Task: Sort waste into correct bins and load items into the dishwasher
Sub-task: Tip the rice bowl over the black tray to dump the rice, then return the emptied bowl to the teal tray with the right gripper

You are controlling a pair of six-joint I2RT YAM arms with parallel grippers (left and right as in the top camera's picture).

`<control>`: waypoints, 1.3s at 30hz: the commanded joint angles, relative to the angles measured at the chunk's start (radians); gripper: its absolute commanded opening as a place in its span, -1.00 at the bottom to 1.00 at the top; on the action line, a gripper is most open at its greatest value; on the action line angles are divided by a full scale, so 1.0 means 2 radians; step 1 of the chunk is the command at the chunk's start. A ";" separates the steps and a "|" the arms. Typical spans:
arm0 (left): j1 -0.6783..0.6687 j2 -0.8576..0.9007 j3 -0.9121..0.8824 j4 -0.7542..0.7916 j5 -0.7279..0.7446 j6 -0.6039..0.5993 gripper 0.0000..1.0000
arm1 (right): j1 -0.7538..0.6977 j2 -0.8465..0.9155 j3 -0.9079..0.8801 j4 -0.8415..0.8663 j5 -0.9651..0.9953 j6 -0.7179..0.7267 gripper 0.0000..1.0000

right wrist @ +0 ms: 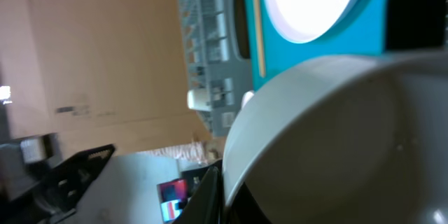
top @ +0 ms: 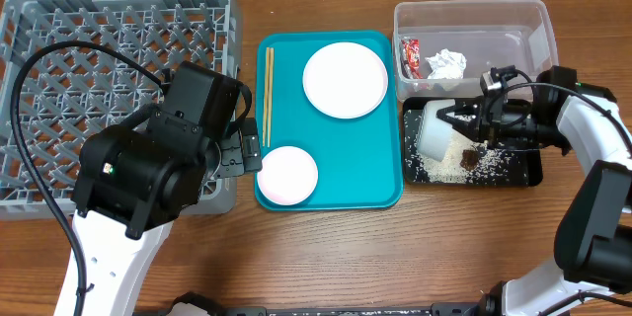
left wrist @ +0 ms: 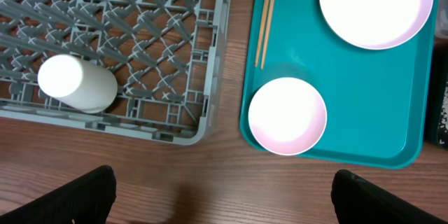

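Observation:
My right gripper (top: 466,118) is shut on the rim of the pale bowl (top: 433,130) and holds it tipped on its side over the black tray (top: 523,174). Rice grains (top: 439,166) and a brown lump (top: 470,159) lie in that tray. The bowl fills the lower right of the right wrist view (right wrist: 336,133). The clear tub (top: 533,20) holds the red wrapper (top: 411,57) and white tissue (top: 447,62). My left gripper (left wrist: 224,203) is open and empty above bare table, beside the grey rack (top: 59,20). A white cup (left wrist: 73,84) lies in the rack (left wrist: 210,56).
The teal tray (top: 385,173) sits mid-table with the large white plate (top: 345,79), the saucer (top: 288,174) and the chopsticks (top: 268,94) on it. The left arm's body covers the rack's right front corner. Bare wood lies in front of the tray.

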 commanded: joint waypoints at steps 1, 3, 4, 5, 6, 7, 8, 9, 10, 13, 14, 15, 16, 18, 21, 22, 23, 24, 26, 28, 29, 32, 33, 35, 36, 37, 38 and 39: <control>-0.002 0.002 0.003 0.006 -0.003 -0.006 1.00 | 0.001 -0.016 0.001 -0.001 -0.010 0.053 -0.92; -0.002 0.002 0.003 0.006 -0.003 -0.005 1.00 | 0.005 -0.023 0.002 -0.033 -0.097 -0.064 -0.92; -0.002 0.002 0.003 0.005 -0.003 -0.004 1.00 | 0.006 -0.027 0.004 -0.040 -0.104 -0.091 -0.92; -0.002 0.002 0.003 0.005 -0.003 -0.001 0.99 | 0.006 -0.027 0.006 -0.033 -0.091 -0.087 -0.93; -0.002 0.002 0.003 0.005 -0.003 -0.001 0.99 | 0.006 -0.027 0.006 -0.022 -0.065 -0.043 -0.92; -0.002 0.002 0.003 0.005 -0.003 -0.001 0.99 | 0.006 -0.027 0.006 -0.022 -0.051 -0.009 -0.92; -0.002 0.002 0.003 0.005 -0.003 -0.001 1.00 | 0.006 -0.029 0.006 -0.030 -0.042 -0.007 -0.92; -0.002 0.002 0.003 0.005 -0.003 -0.001 1.00 | 0.008 -0.031 0.008 -0.037 -0.030 -0.018 -0.92; -0.002 0.002 0.003 0.005 -0.003 0.001 1.00 | 0.009 -0.033 0.009 -0.037 -0.001 -0.021 -0.92; -0.002 0.002 0.003 0.005 -0.003 0.002 0.99 | 0.009 -0.034 0.010 -0.032 0.059 0.039 -0.92; -0.002 0.002 0.003 0.006 -0.003 0.002 1.00 | 0.009 -0.035 0.010 -0.035 0.056 0.039 -0.92; -0.002 0.002 0.003 0.006 -0.003 0.002 1.00 | 0.011 -0.038 0.012 -0.035 0.059 0.038 -0.92; -0.002 0.002 0.003 0.006 -0.003 0.002 1.00 | 0.014 -0.043 0.016 -0.036 0.066 0.036 -0.92; -0.002 0.002 0.003 0.005 -0.003 0.003 1.00 | 0.023 -0.056 0.031 -0.043 0.089 0.033 -0.92; -0.002 0.002 0.003 0.005 -0.003 0.003 0.99 | 0.049 -0.084 0.070 -0.059 0.148 0.031 -0.92; -0.002 0.002 0.003 0.005 -0.003 0.003 1.00 | 0.063 -0.094 0.083 -0.064 0.170 0.031 -0.92; -0.002 0.002 0.003 0.005 -0.003 0.003 0.99 | 0.079 -0.103 0.096 -0.068 0.193 0.032 -0.92; -0.002 0.002 0.003 0.006 -0.004 0.003 1.00 | 0.102 -0.113 0.110 -0.071 0.223 0.041 -0.92; -0.002 0.002 0.003 0.007 -0.006 0.002 1.00 | 0.148 -0.126 0.125 -0.067 0.283 0.078 -0.92; -0.002 0.002 0.003 0.007 -0.013 0.002 1.00 | 0.206 -0.131 0.128 -0.053 0.348 0.125 -0.92; -0.002 0.002 0.003 0.007 -0.013 0.002 1.00 | 0.233 -0.130 0.128 -0.049 0.378 0.141 -0.92; -0.002 0.002 0.003 0.007 -0.011 0.002 1.00 | 0.323 -0.120 0.120 -0.031 0.486 0.195 -0.92; -0.002 0.002 0.003 0.005 -0.010 0.002 1.00 | 0.347 -0.115 0.116 -0.024 0.517 0.215 -0.92; -0.002 0.002 0.003 0.004 -0.010 0.002 1.00 | 0.390 -0.106 0.109 -0.009 0.575 0.249 -0.92; -0.002 0.001 0.003 0.003 -0.010 0.002 1.00 | 0.412 -0.098 0.108 -0.004 0.605 0.263 -0.92; -0.002 0.000 0.003 0.004 -0.010 0.002 1.00 | 0.427 -0.091 0.108 0.000 0.626 0.272 -0.92; -0.002 -0.001 0.003 0.004 -0.011 0.000 1.00 | 0.440 -0.084 0.108 0.005 0.640 0.281 -0.92; -0.002 -0.002 0.003 0.005 -0.011 -0.002 1.00 | 0.453 -0.075 0.108 0.013 0.646 0.282 -0.92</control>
